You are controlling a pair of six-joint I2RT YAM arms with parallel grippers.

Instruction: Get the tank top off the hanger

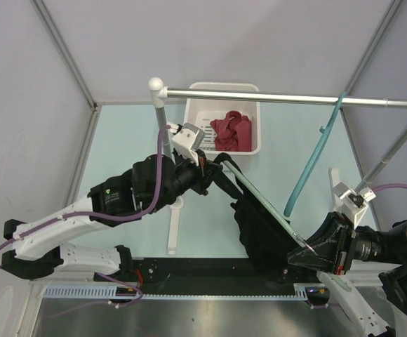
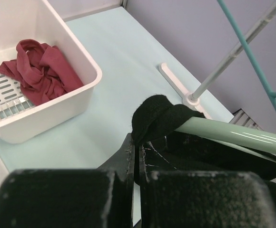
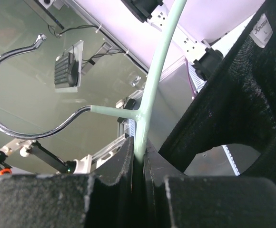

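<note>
1. Top view: the black tank top (image 1: 259,232) hangs on a pale green hanger (image 1: 259,199). It is over the near half of the table (image 1: 126,140), a little right of the middle and between the two arms.
2. The left gripper (image 1: 207,172) meets the far end of the hanger, where a black strap lies. The right gripper (image 1: 305,249) meets its middle, close to the near edge.
3. A white basket (image 1: 223,87) with a red cloth (image 1: 233,131) stands at the far edge, under a metal rail (image 1: 288,98). A teal hanger (image 1: 312,161) hangs on this rail.
4. Left wrist view: the left gripper (image 2: 135,147) has its fingers pressed together on the black fabric of the tank top (image 2: 157,116). The strap is wrapped over the tip of the hanger (image 2: 233,133). The basket (image 2: 57,111) and the red cloth (image 2: 40,71) are behind to the left, and the teal hanger (image 2: 252,57) is to the right.
5. Right wrist view: the right gripper (image 3: 139,152) pinches the green bar of the hanger (image 3: 152,90), just under the joint with its metal hook (image 3: 81,110). The tank top (image 3: 233,104) hangs to the right, with a size label (image 3: 261,31) at the top.
</note>
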